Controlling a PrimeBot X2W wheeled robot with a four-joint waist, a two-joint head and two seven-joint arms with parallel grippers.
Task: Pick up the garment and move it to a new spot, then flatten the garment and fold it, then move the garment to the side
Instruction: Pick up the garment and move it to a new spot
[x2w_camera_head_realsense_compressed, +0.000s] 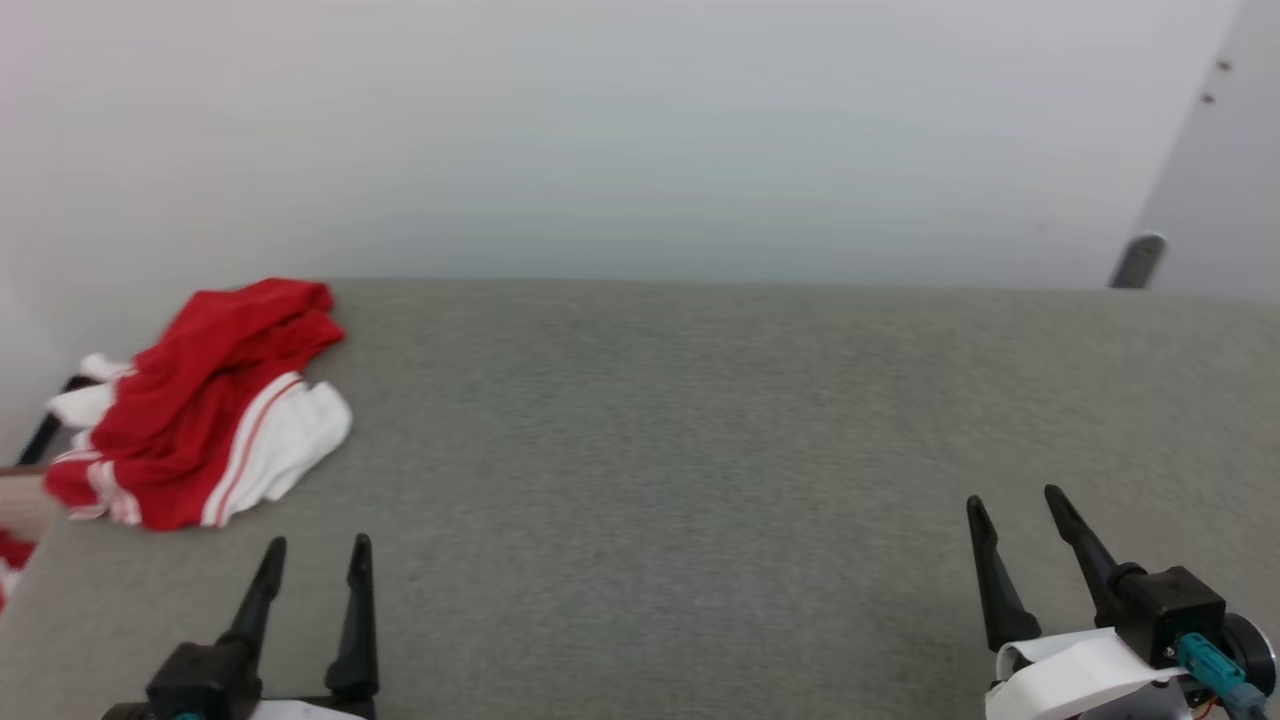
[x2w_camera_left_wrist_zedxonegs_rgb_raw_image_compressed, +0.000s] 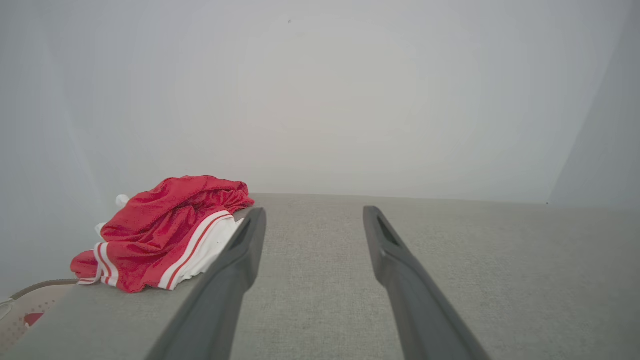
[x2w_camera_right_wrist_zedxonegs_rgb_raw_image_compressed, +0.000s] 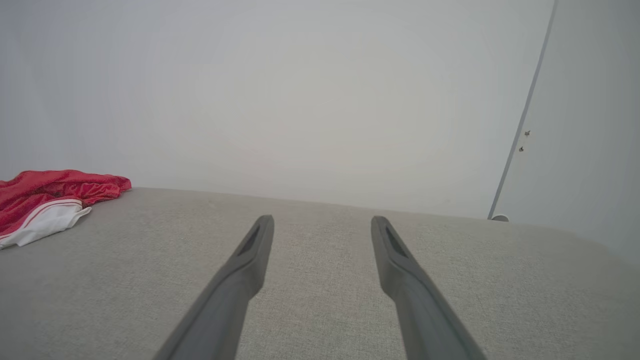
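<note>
You are looking down on a grey, fabric-covered table (x2w_camera_head_realsense_compressed: 700, 450) that runs back to a plain pale wall (x2w_camera_head_realsense_compressed: 640, 130). The garment (x2w_camera_head_realsense_compressed: 200, 410) lies crumpled in a loose heap at the table's far left corner, close to the left edge. It is mostly shiny red, with a white sleeve and red-and-white striped trim spilling toward you; no lettering can be read in this heap. Your left gripper (x2w_camera_head_realsense_compressed: 320, 545) sits at the lower left, just in front of the garment but apart from it, with its two dark fingers spread and pointing toward the wall, holding nothing. Your right gripper (x2w_camera_head_realsense_compressed: 1013, 498) sits at the lower right, well apart from the garment, also with its fingers spread wide and nothing between them. In the left wrist view, the left gripper (x2w_camera_left_wrist_zedxonegs_rgb_raw_image_compressed: 314, 212) frames bare grey cloth, and the garment (x2w_camera_left_wrist_zedxonegs_rgb_raw_image_compressed: 165, 232) lies just beside the left-hand finger, which hides part of the white sleeve. In the right wrist view, the right gripper (x2w_camera_right_wrist_zedxonegs_rgb_raw_image_compressed: 322, 220) hovers high over bare table, and the garment (x2w_camera_right_wrist_zedxonegs_rgb_raw_image_compressed: 45, 205) lies far off at the left edge of that view. Beyond the table's left edge, lower down, a small bit of red cloth (x2w_camera_head_realsense_compressed: 8, 565) peeks in.
</note>
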